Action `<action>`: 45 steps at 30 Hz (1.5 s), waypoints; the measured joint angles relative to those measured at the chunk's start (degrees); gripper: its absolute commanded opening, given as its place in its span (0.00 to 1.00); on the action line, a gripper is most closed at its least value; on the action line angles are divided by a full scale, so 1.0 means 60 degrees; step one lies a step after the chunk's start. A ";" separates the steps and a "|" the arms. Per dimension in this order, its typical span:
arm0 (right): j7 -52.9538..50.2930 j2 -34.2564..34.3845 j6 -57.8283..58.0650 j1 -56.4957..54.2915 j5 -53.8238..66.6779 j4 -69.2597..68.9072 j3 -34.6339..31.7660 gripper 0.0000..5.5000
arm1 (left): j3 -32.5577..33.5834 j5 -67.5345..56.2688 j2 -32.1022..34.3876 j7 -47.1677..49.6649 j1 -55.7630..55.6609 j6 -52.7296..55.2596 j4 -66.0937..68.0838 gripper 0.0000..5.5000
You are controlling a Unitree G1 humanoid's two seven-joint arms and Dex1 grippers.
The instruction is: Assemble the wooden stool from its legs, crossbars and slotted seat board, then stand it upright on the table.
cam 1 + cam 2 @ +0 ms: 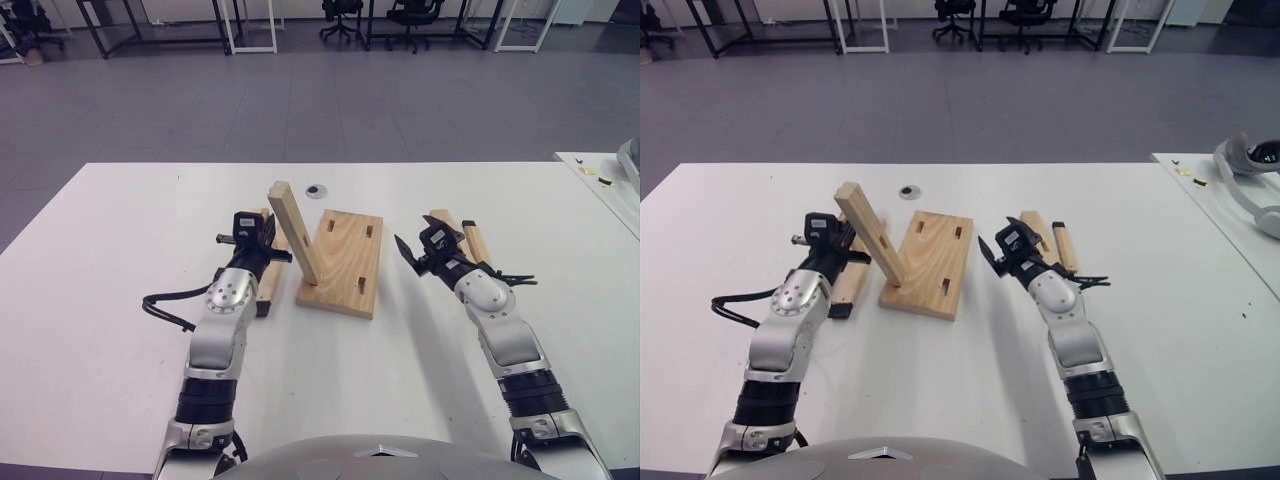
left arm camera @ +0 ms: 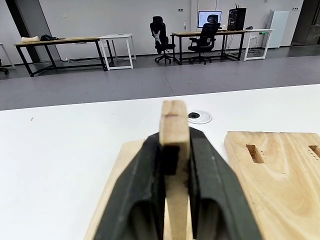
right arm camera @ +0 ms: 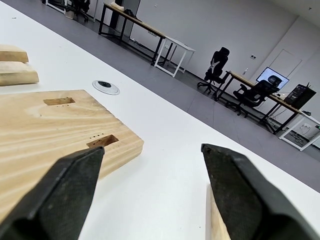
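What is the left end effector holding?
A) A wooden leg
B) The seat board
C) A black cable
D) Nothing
A: the left end effector is shut on a tilted leg, whose lower end rests at the board.

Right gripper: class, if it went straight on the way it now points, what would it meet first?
Likely only the bare table: the open right gripper points between the seat board and the loose wooden pieces, toward the far edge. Its tilt is hard to judge.
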 measured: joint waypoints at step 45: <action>-0.0429 0.0502 -0.0310 0.0268 -0.0366 0.0190 0.0243 0.66 | -0.0783 0.0489 0.0392 -0.0376 0.2266 0.3784 -0.2050 0.63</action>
